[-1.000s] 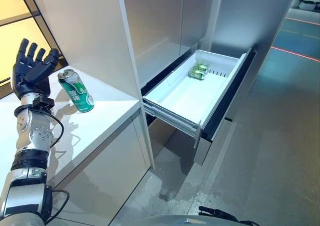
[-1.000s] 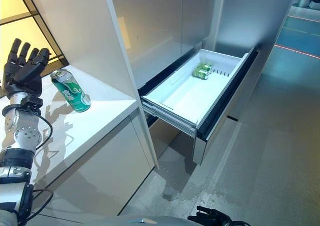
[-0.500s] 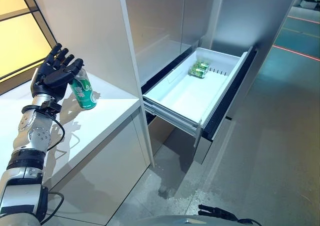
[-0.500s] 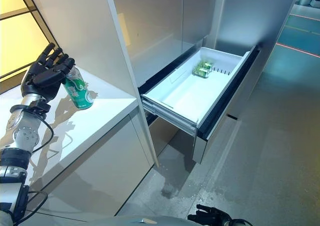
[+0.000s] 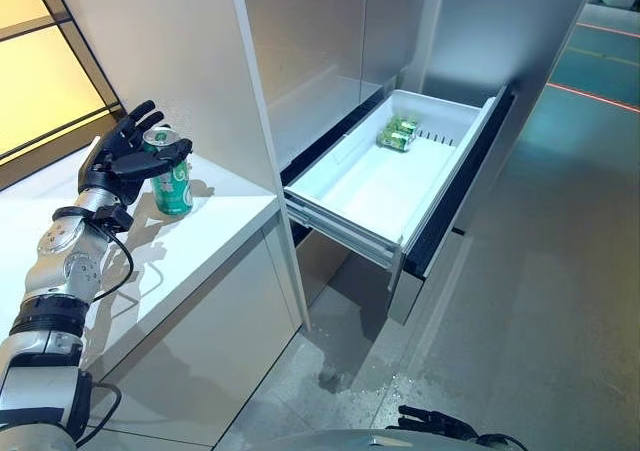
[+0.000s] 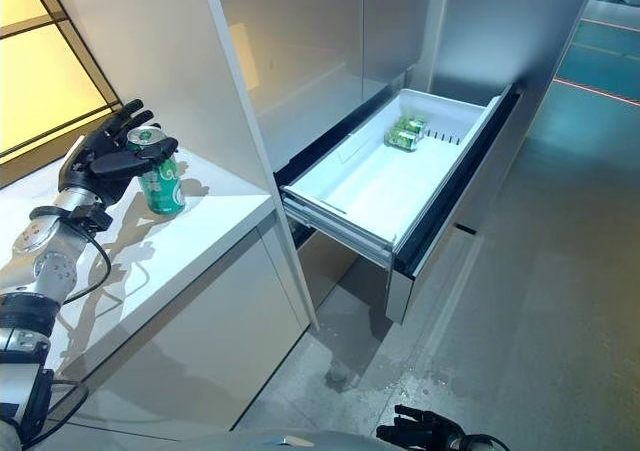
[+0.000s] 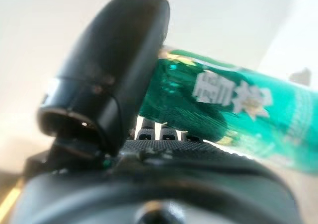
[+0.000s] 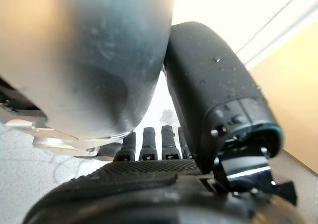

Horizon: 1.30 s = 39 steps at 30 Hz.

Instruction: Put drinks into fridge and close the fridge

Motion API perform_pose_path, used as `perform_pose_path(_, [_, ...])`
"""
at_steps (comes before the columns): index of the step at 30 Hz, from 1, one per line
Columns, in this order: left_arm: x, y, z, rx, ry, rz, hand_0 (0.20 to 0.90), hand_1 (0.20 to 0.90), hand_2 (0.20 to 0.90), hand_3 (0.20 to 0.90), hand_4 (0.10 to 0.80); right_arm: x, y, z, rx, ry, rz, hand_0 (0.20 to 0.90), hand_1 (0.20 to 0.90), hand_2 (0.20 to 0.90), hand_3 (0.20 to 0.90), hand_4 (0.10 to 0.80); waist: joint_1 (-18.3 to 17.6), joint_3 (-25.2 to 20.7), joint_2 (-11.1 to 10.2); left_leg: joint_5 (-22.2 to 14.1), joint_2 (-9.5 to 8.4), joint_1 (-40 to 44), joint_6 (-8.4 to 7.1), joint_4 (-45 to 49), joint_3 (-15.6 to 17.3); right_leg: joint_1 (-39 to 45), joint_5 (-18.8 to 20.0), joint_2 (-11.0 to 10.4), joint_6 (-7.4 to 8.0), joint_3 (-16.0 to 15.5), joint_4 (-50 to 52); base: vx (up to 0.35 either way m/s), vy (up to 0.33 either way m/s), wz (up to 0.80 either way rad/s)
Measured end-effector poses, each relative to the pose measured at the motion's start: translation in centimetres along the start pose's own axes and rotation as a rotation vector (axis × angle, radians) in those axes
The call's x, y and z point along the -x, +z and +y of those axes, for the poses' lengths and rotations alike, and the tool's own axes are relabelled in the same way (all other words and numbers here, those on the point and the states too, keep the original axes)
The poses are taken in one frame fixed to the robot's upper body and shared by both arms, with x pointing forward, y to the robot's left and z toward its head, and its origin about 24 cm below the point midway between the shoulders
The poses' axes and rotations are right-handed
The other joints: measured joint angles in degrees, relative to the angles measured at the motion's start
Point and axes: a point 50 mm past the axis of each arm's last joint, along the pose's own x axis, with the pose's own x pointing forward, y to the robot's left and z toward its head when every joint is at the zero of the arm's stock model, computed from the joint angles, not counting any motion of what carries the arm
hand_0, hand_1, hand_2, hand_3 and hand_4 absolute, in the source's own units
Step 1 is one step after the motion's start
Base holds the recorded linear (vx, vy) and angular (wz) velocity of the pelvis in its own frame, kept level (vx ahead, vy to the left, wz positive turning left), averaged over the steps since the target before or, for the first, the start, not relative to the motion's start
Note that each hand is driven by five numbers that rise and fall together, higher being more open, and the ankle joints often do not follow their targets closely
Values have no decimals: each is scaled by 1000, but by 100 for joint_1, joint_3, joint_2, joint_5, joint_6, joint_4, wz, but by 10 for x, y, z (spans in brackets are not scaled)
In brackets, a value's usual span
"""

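A green can (image 5: pixel 174 183) stands upright on the white counter (image 5: pixel 205 239) at the left, next to a tall white panel. My left hand (image 5: pixel 118 161) is open around it, thumb across its front and straight fingers (image 5: pixel 138 117) behind it. In the left wrist view the can (image 7: pixel 233 107) lies between my thumb (image 7: pixel 117 60) and my fingers. The fridge's white drawer (image 5: pixel 372 193) stands pulled out, with green cans (image 5: pixel 397 135) at its far end. My right hand (image 5: pixel 440 423) hangs low and open over the floor; it also shows in the right wrist view (image 8: pixel 149 177).
The tall white panel (image 5: pixel 170 61) stands between the counter and the grey fridge front (image 5: pixel 320 41). The drawer's dark front (image 5: pixel 455 186) juts out over the grey floor (image 5: pixel 540 301). A yellow-lit window (image 5: pixel 45 81) lies behind the counter.
My left hand has moved right and come round the can. The can stood tilted before and now stands upright, a little farther right on the counter.
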Motion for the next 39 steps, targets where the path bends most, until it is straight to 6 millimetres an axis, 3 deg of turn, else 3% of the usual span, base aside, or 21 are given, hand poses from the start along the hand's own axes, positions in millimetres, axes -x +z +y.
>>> perform_pose_path(12, [3, -10, 13, -162, 129, 82, 900, 900, 900, 900, 800, 0, 1, -1, -6, -2, -5, 900, 900, 900, 900, 800, 8, 17, 3, 0, -1, -46, 0, 6, 8, -60, 0, 3, 0, 12, 14, 0, 0, 0])
perform_pose_path(13, [2, -9, 13, -173, 130, 82, 855, 855, 855, 848, 748, 0, 1, -1, -6, -2, -5, 900, 900, 900, 900, 800, 7, 18, 2, 0, -1, -47, 0, 6, 11, -68, 0, 4, 0, 18, 21, 0, 0, 0])
perform_pose_path(15, [2, -7, 14, -178, 131, 79, 300, 300, 300, 200, 100, 0, 1, -1, -7, -2, -8, 900, 900, 900, 900, 800, 2, 27, -2, 0, 1, -47, 0, 5, 22, -78, 0, 6, 0, 31, 31, 6, -5, -4])
perform_pose_path(27, [-2, -8, 10, -13, 178, 66, 300, 300, 300, 200, 100, 0, 6, 0, 0, 2, -25, 900, 900, 900, 900, 800, -52, 118, -72, -4, 6, -38, 5, 26, 91, -119, 5, 15, 7, 137, 59, 5, -16, -3])
perform_pose_path(34, [-6, -23, -8, 277, 182, 0, 300, 300, 300, 200, 100, 0, 7, 0, 2, 3, -29, 900, 900, 900, 900, 800, -43, 139, -104, -3, 9, -37, 6, 25, 133, -154, 6, 15, 8, 163, 99, -4, -11, -3])
perform_pose_path(39, [-10, -18, -23, 297, 116, -39, 300, 300, 300, 200, 100, -1, 14, 1, 22, 6, -57, 900, 900, 900, 900, 800, -47, 185, -176, -2, 13, -40, 6, 26, 134, -151, 7, 16, 9, 159, 96, -6, -8, 0])
